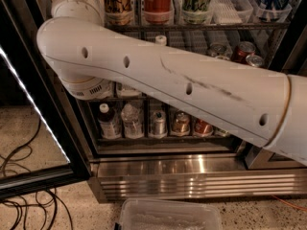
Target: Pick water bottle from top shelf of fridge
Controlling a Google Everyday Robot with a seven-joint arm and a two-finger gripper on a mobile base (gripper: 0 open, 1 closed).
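My white arm [192, 87] spans the open fridge [192, 171], bent upward for the top shelf [216, 27]; gripper above frame, state I cannot tell.

Arm [192, 87] spans frame, elbow [72, 56] upper left; gripper out of view.

Dim fridge [192, 171]; glaring light strip [36, 107] at left.
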